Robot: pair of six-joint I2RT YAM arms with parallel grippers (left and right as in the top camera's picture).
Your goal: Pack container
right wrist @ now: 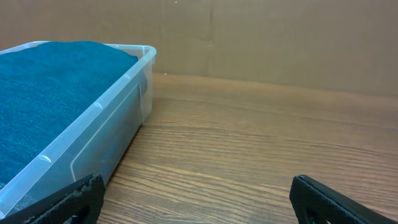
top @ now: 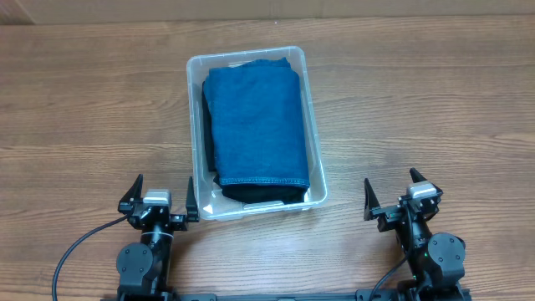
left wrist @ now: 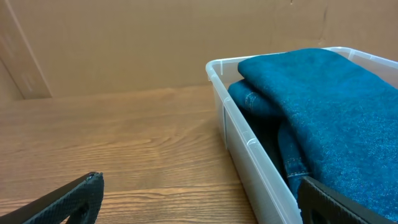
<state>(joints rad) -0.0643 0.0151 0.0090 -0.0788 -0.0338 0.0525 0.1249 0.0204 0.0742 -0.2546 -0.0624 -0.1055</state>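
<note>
The clear plastic container [top: 197, 134] stands at the table's middle, long side running front to back. Folded blue denim jeans [top: 255, 125] lie inside and fill most of it; a dark fold shows at the near end. My left gripper [top: 160, 197] is open and empty, at the container's front left corner. My right gripper [top: 391, 194] is open and empty, to the right of the container's front right corner. The left wrist view shows the container wall [left wrist: 249, 149] and jeans [left wrist: 329, 106] to the right of the gripper [left wrist: 199, 199]. The right wrist view shows the container [right wrist: 99, 118] to the left of the gripper [right wrist: 198, 198].
The wooden table [top: 418, 100] spreads to both sides of the container. A brown cardboard wall [right wrist: 280, 37] stands behind the table's far edge. A black cable [top: 79, 247] runs from the left arm's base.
</note>
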